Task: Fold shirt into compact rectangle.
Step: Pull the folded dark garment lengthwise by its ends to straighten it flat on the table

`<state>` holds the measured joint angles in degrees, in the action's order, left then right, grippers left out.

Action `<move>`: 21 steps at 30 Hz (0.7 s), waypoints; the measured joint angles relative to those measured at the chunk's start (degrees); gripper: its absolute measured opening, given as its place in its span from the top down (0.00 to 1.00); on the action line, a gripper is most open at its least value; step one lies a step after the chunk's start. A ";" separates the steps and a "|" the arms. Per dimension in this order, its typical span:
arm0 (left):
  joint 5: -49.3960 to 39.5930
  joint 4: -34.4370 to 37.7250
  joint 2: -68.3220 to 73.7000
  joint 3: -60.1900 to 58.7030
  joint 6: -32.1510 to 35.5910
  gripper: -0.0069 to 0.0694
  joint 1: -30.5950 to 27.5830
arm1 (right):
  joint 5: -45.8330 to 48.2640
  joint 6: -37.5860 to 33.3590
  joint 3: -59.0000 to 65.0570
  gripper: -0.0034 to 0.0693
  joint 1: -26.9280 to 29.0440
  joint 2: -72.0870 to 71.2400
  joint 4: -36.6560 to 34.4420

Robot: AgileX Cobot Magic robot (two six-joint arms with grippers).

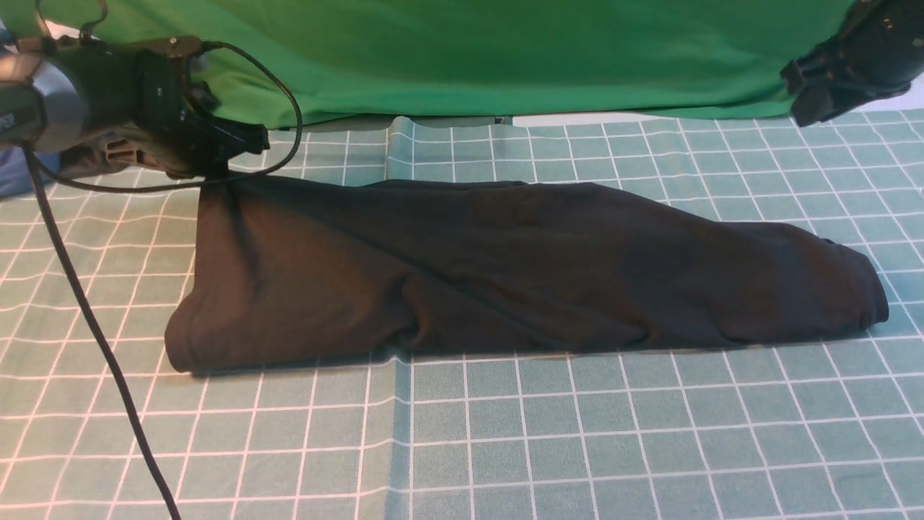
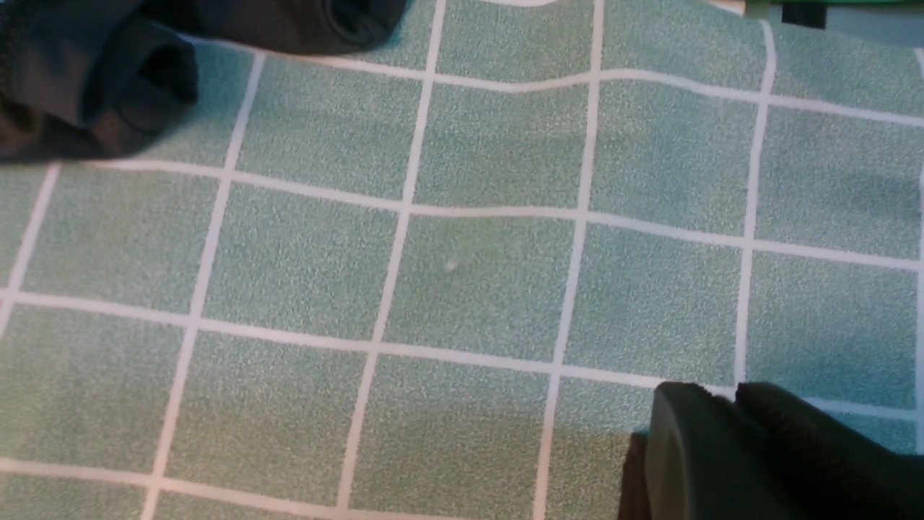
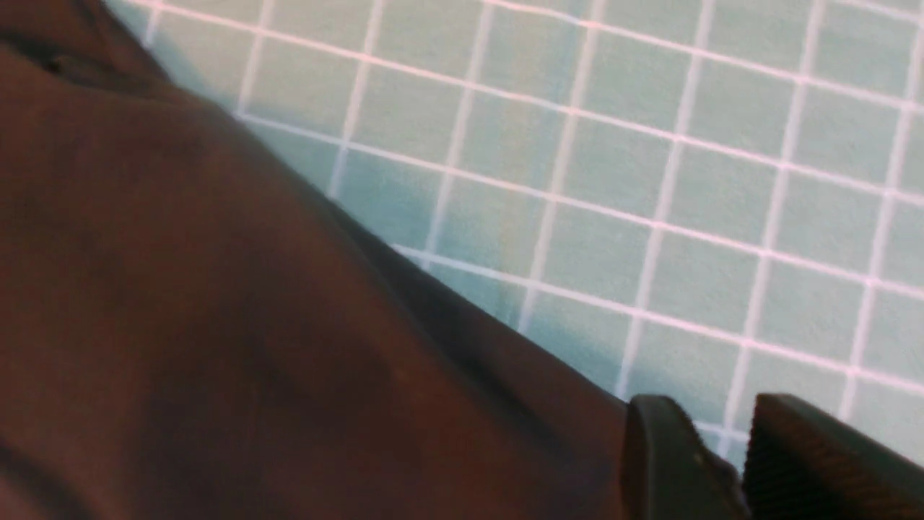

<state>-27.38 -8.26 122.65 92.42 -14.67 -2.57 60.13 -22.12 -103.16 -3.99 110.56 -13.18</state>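
Lying across the middle of the checked cloth (image 1: 577,433), the shirt (image 1: 505,267) is already doubled into one long dark band. Its left end is broad and its right end tapers to a rounded tip, with soft creases bunched near the middle of the near edge.

The left gripper (image 2: 733,397) sits at the band's far left corner with its jaws pressed together. In the front view that corner rises to a small peak just under it. The left wrist view shows no fabric clearly between the pads, so I cannot tell whether it has any cloth. The right gripper (image 3: 729,426) hangs high above the right end, clear of the shirt, jaws slightly apart with only checked cloth showing through the gap.

The likeliest trouble is a pinch that caught only the top layer, or nothing. Lifting that corner would then peel the band open rather than carry the whole end over. Because the ends differ in width, bringing one across the other would probably leave a lopsided stack, not a neat rectangle. With the right end free, it may also slide as the left is pulled.

The left arm's black cable (image 1: 86,310) droops across the cloth and loops close to the gripped corner, where it could snag. A raised seam in the checked cloth runs under the shirt. The green cloth (image 1: 469,58) hangs behind, well clear.
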 joint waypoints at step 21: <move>-3.31 0.42 -0.05 0.00 0.25 0.88 0.30 | -16.87 -8.58 -5.26 0.34 -13.98 20.40 -6.76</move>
<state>-30.68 -7.84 122.60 92.42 -14.41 -2.27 43.25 -30.70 -108.42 -17.96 130.96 -19.94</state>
